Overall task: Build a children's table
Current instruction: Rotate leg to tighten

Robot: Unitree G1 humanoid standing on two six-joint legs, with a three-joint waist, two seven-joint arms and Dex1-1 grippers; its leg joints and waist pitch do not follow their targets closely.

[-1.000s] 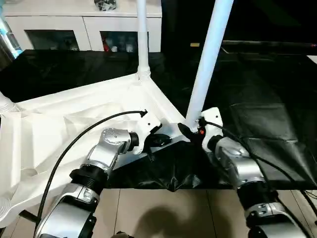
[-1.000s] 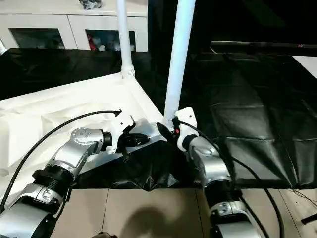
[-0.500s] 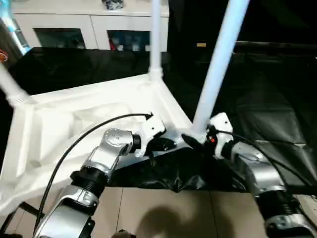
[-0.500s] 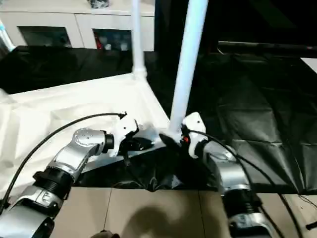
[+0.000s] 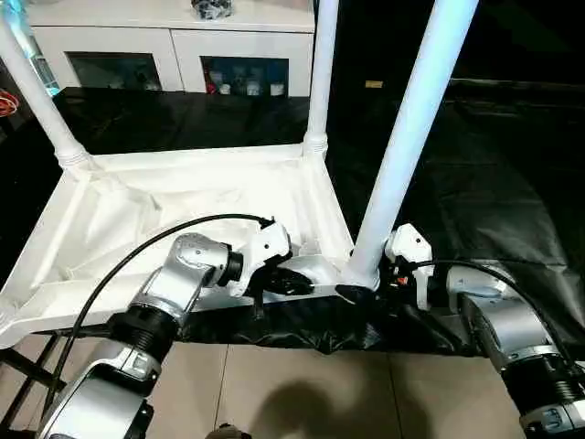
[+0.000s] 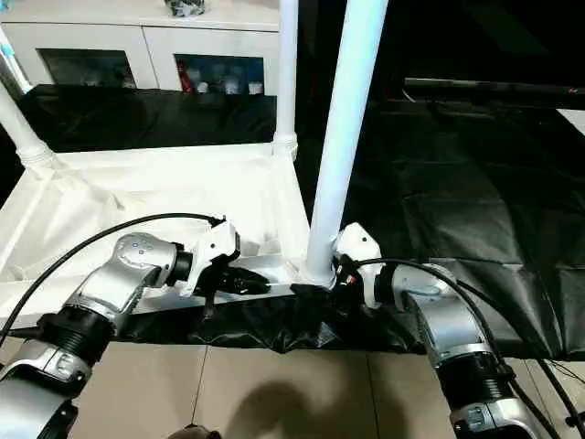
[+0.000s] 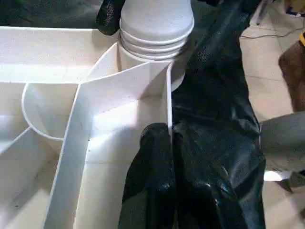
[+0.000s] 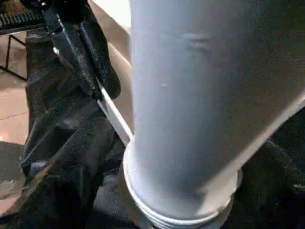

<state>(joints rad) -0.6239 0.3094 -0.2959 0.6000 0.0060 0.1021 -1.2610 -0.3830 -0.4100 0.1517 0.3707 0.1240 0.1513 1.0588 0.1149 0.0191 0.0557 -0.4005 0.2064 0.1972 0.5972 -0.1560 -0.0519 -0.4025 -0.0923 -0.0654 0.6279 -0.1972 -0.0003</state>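
The children's table (image 5: 183, 210) lies upside down on black cloth, its ribbed underside facing up. Three white legs stand in its corner sockets: far left (image 5: 37, 91), far middle (image 5: 320, 73) and near right (image 5: 411, 137). My left gripper (image 5: 297, 283) is shut on the table's near rim (image 7: 169, 95), close to the near right corner, with one black finger on each side of the thin wall. My right gripper (image 5: 361, 287) sits at the base of the near right leg (image 8: 200, 95), just above its socket. Whether it presses on the leg is hidden.
A white cabinet with glass doors (image 5: 174, 55) stands behind the table. Wrinkled black cloth (image 5: 494, 183) covers the surface to the right and hangs over the near edge. Beige floor tiles (image 5: 302, 384) show below, between my forearms.
The table has swung round, so its near rim now runs across in front of me and the near right corner is closer. The far left leg has come into view. My left gripper stayed on the rim.
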